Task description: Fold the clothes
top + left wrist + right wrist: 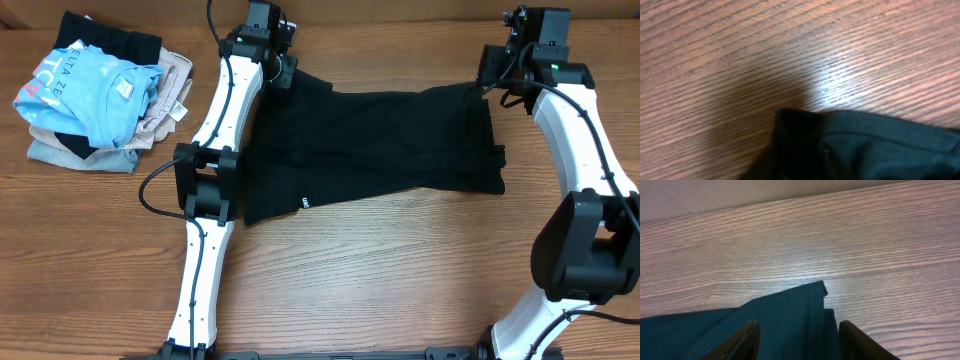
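You've got one black shirt (370,150) spread flat mid-table. Right gripper (799,324) is at 2 o'clock, its two fingers (742,342) held apart astride the shirt's corner. Left gripper (283,72) is at the 11 o'clock corner; can't tell its opening. One clothes pile (60,150) sits at 10 o'clock with one light blue tee (85,90) on top.

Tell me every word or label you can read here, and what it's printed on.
"LTA ZE": white letters on the light blue tee, cut off by folds, so the reading is uncertain.
"TC": larger white letters on the same tee, also partial.
White tag on that tee: too small to read.
White mark on the black shirt: too small to read.
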Available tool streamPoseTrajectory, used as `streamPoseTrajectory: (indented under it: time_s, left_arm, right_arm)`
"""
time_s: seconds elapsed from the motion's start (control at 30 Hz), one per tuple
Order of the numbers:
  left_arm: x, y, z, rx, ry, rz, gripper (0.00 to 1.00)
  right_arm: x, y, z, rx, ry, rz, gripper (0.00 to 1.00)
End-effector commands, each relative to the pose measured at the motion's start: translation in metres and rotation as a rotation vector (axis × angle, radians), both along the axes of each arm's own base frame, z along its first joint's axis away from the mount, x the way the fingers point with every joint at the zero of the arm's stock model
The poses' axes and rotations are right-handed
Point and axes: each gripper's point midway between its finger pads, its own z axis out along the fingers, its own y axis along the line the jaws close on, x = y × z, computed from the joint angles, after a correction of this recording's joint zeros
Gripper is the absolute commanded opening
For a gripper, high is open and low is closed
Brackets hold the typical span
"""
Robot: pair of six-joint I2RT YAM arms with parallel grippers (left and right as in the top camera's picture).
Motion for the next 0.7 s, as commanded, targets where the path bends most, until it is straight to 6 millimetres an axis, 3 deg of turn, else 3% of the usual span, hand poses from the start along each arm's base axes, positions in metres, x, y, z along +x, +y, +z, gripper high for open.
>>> streamPoseTrajectory:
  time_s: [0.0,0.17,0.5,0.67]
  left_arm:
    - [-0.003,-0.006,-0.010,-0.016,0.022,0.007,0.07]
    - [-0.004,-0.006,0.007,-0.046,0.024,0.063,0.04]
    - [-0.015,-0.004,0.087,-0.110,-0.010,0.151,0.04]
    - [-0.023,-0.003,0.104,-0.112,-0.013,0.155,0.04]
  right_arm:
    - [0.007,-0.002,-0.006,-0.008,-0.001,-0.003,0.54]
    - [0.014,-0.003,-0.030,-0.005,0.027,-0.002,0.53]
    - [0.032,-0.005,-0.083,-0.003,0.053,-0.002,0.54]
    - [0.044,-0.006,-0.108,-0.001,0.041,-0.005,0.54]
